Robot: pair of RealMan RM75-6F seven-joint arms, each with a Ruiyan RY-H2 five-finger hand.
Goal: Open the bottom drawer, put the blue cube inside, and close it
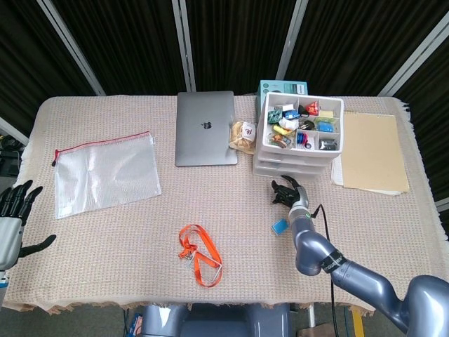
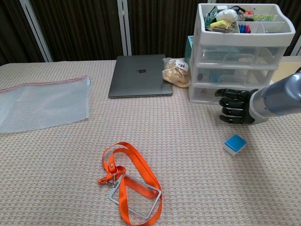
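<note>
Head view shows the right hand [image 1: 287, 192] low over the tabletop [image 1: 126, 239], just in front of the white drawer unit [image 1: 298, 144], with its dark fingers [image 1: 280, 189] reaching toward the unit's bottom drawer [image 1: 291, 170]. Seen from the chest view, the same hand [image 2: 237, 106] is held side-on, fingers [image 2: 226, 102] stacked and pointing left, their tips level with the bottom drawer [image 2: 209, 93] and right at its front. Whether they touch the drawer cannot be told from either view. The hand holds nothing and its fingers are only slightly curled, with gaps between them. All three drawers sit flush with the unit's front.

The blue cube [image 1: 280, 226] lies on the tabletop just beside the right forearm, nearer the robot than the hand; in the chest view the cube [image 2: 234, 144] rests below the hand, apart from it.

The left hand [image 1: 15, 214] hangs off the left edge of the tabletop, fingers spread and empty.

A closed grey laptop [image 1: 205, 128] lies at the back of the tabletop, with a small bag of snacks [image 1: 243, 137] between it and the drawer unit. A clear zip pouch [image 1: 106, 172] with a red zipper lies at the left, an orange lanyard [image 1: 200, 255] near the front edge, and a tan folder [image 1: 372, 152] to the right of the drawers. The open tray on top of the unit holds small mixed items.
</note>
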